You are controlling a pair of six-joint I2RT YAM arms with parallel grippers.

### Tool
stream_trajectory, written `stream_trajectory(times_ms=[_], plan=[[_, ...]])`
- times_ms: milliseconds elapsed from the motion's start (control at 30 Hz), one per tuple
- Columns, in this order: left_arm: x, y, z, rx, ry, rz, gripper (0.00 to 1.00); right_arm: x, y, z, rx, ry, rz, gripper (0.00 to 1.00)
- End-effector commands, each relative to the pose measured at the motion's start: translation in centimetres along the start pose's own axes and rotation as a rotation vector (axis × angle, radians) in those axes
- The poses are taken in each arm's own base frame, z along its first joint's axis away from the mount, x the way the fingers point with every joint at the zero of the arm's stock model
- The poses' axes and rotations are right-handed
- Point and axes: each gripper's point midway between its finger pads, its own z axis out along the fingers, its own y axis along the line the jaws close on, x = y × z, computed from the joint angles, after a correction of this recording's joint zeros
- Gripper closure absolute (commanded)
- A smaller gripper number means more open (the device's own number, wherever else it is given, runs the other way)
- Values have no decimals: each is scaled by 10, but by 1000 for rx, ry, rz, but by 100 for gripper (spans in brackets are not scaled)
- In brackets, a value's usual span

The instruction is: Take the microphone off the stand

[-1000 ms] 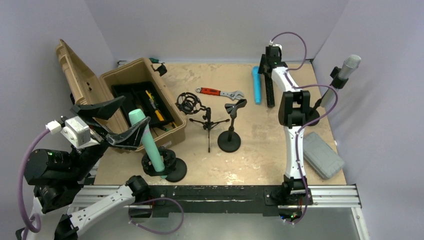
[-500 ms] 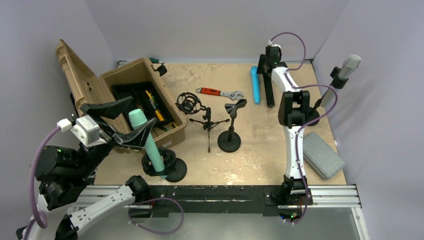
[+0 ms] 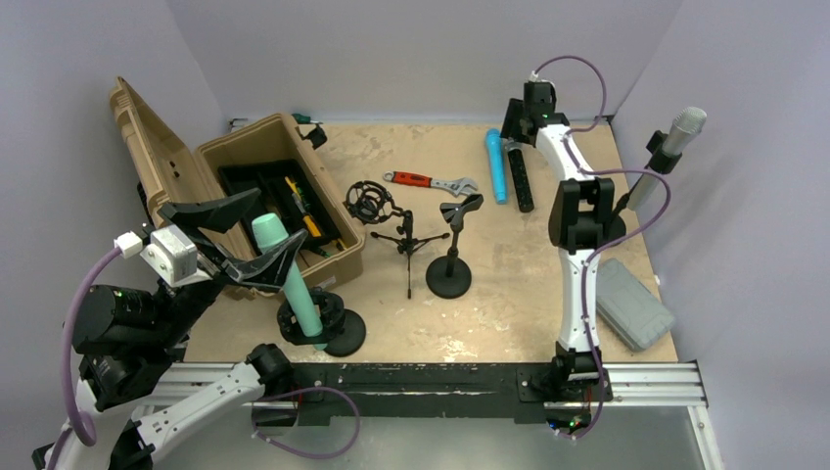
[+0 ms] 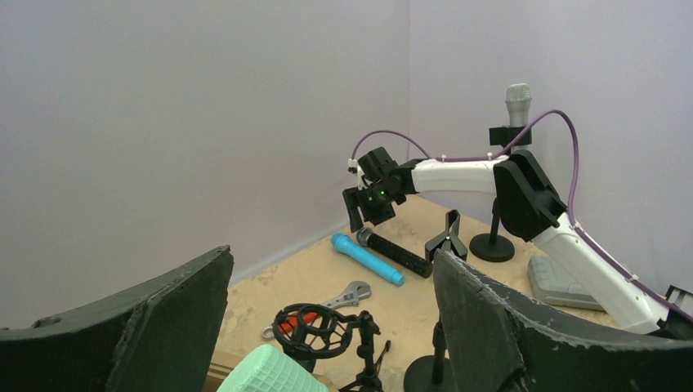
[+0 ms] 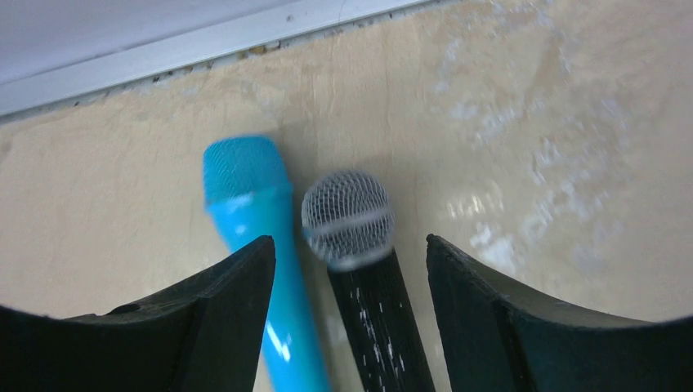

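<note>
My left gripper (image 3: 266, 217) hangs spread and empty, its fingers either side of the mint mic (image 3: 299, 289), which sits tilted in its stand (image 3: 338, 333) just below. My right gripper (image 5: 347, 245), likewise spread, hovers over a black mic (image 5: 380, 327) and a blue mic (image 5: 274, 318) lying side by side. I judge the black mic just released.

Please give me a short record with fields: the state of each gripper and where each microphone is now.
mint microphone: tilted, in round-base stand
left gripper: open, mint microphone's head between its fingers
black microphone: lying on table, beside blue microphone
right gripper: open, over black microphone
silver microphone: in clip stand at table's right edge
</note>
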Motion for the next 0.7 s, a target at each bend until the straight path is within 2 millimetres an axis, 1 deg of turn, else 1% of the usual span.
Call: stream_trajectory(times_ms=[0, 67, 100, 133, 233, 267, 300, 333, 367, 400, 433, 467, 567, 600, 667], plan=[[-7, 0, 3, -1, -33, -9, 11, -76, 11, -115, -65, -136, 92, 35], [-6, -2, 4, 6, -31, -11, 11, -71, 18, -154, -115, -144, 98, 35], [-6, -3, 5, 12, -29, -10, 11, -65, 23, -173, -152, -149, 100, 35], [-5, -5, 6, 26, -25, -9, 10, -64, 27, -195, -199, -169, 108, 35], [-4, -9, 7, 49, -14, -1, 10, -40, 32, -253, -330, -183, 128, 35], [-4, -10, 7, 54, -13, 1, 10, -29, 37, -272, -399, -180, 125, 35], [-3, -10, 7, 57, -12, 2, 10, -13, 39, -287, -447, -173, 117, 35], [-4, -11, 7, 60, -14, 4, 10, -12, 42, -307, -498, -198, 117, 34], [-4, -11, 7, 62, -15, 5, 10, -4, 44, -326, -550, -208, 112, 34], [-5, -11, 6, 64, -17, 6, 10, 7, 46, -342, -601, -208, 103, 32], [-5, -12, 5, 69, -20, 6, 10, 12, 50, -361, -668, -220, 87, 31], [-6, -13, 5, 74, -22, 8, 9, 15, 55, -384, -734, -246, 70, 30], [-8, -13, 3, 80, -25, 18, 9, 28, 63, -441, -913, -323, 35, 22], [-7, -12, 3, 74, -20, 23, 9, 33, 63, -454, -948, -335, 22, 20], [-6, -10, 3, 61, -16, 27, 9, 41, 63, -478, -1003, -361, -3, 18]])
